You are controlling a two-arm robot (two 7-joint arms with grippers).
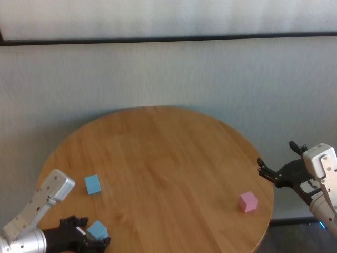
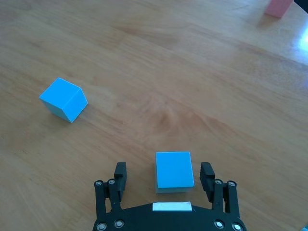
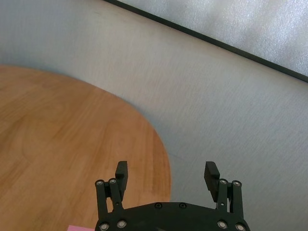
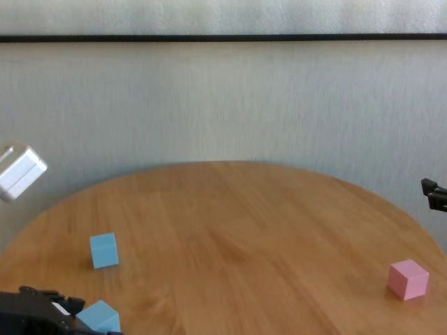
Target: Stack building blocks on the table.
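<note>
My left gripper is open at the table's near left edge. A light blue cube lies between its fingers, with a gap on each side in the left wrist view. A second light blue cube rests on the table a little farther back; it also shows in the left wrist view. The pink cube sits near the table's right edge. My right gripper is open and empty, hovering off the table's right edge, beyond the pink cube.
The round wooden table stands in front of a pale wall with a dark horizontal strip. The floor shows past the table's right edge.
</note>
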